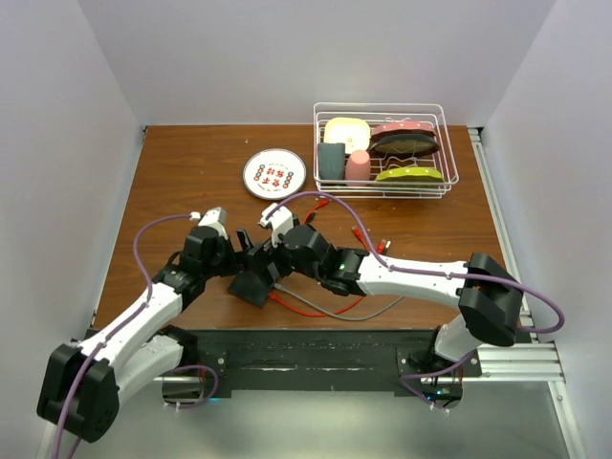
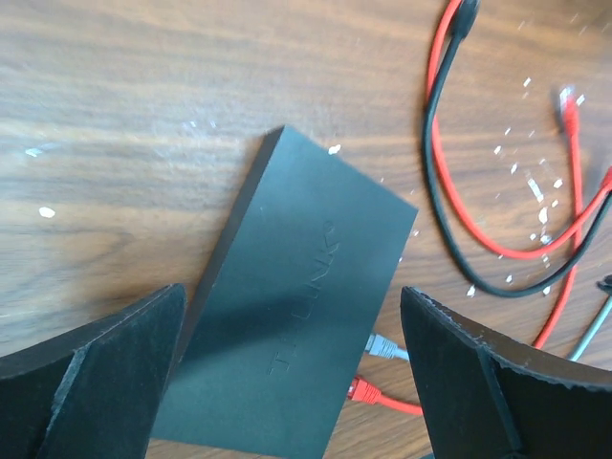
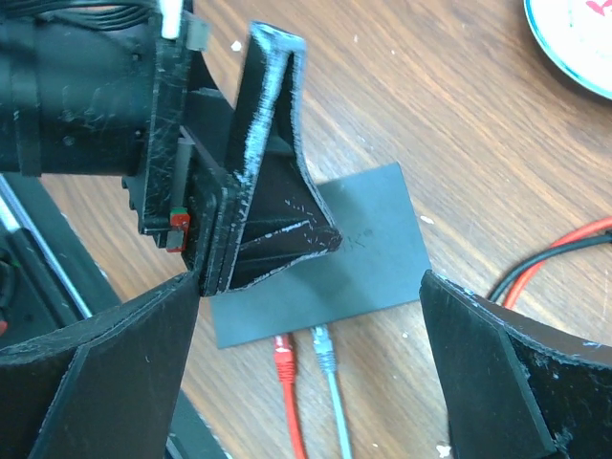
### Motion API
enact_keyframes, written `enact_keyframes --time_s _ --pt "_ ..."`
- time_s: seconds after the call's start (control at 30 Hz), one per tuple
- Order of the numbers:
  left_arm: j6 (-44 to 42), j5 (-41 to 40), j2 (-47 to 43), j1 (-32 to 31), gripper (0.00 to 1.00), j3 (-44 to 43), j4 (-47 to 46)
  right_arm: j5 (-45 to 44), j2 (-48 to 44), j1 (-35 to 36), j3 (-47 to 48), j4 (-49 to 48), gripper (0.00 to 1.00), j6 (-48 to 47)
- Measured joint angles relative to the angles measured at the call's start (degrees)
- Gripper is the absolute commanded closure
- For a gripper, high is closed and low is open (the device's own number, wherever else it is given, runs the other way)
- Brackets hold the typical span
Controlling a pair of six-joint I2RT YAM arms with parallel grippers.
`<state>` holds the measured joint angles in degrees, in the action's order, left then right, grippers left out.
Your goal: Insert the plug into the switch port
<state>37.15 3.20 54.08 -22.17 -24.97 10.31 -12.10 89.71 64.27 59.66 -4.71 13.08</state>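
The switch (image 2: 287, 306) is a flat dark-grey box lying on the wooden table; it also shows in the top view (image 1: 252, 285) and the right wrist view (image 3: 378, 244). A red plug (image 3: 284, 352) and a grey plug (image 3: 323, 344) sit side by side at its port edge, and both show in the left wrist view, red plug (image 2: 367, 391), grey plug (image 2: 384, 346). My left gripper (image 2: 296, 382) is open and empty just above the switch. My right gripper (image 3: 306, 373) is open and empty, above the two plugs. The left gripper's fingers (image 3: 273, 182) cover part of the switch in the right wrist view.
Loose red and black cables (image 2: 442, 182) curl beyond the switch, with a free red plug (image 2: 569, 99). A round white plate (image 1: 274, 173) and a wire dish rack (image 1: 449, 177) holding dishes stand at the back. The two arms meet closely over the switch.
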Motion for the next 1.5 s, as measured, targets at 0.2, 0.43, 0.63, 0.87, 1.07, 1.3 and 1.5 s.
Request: enact_keyframes --time_s 0.2,0.43,0.63,0.87,1.07,1.3,1.5 --pt "-0.3 -2.3 -7.0 0.6 0.00 -0.1 2.4 3.5 0.0 -1.4 1.7 0.4 0.10 3.9" --pt "-0.4 -6.0 -8.1 1.8 0.00 -1.2 4.5 9.9 4.7 -4.3 7.5 3.1 0.15 7.4" --pt "-0.8 -9.3 -8.0 2.4 0.00 -1.2 8.0 11.3 9.4 -4.3 11.8 5.8 0.17 9.7" --pt "-0.9 -9.9 -8.6 2.6 0.00 -1.2 9.0 12.3 10.2 -4.7 12.3 6.6 0.17 12.5" --pt "-0.9 -9.6 -8.7 2.5 0.00 -1.2 9.2 16.3 9.5 -5.9 10.4 4.5 0.18 12.9" --pt "0.8 -5.9 -9.2 0.1 0.00 -1.6 8.6 20.9 3.2 -7.2 1.0 -3.8 0.18 11.6" --pt "2.6 -5.4 -11.1 -0.2 0.00 -2.6 7.4 22.7 -0.3 -8.1 -1.7 -7.2 0.18 9.7"
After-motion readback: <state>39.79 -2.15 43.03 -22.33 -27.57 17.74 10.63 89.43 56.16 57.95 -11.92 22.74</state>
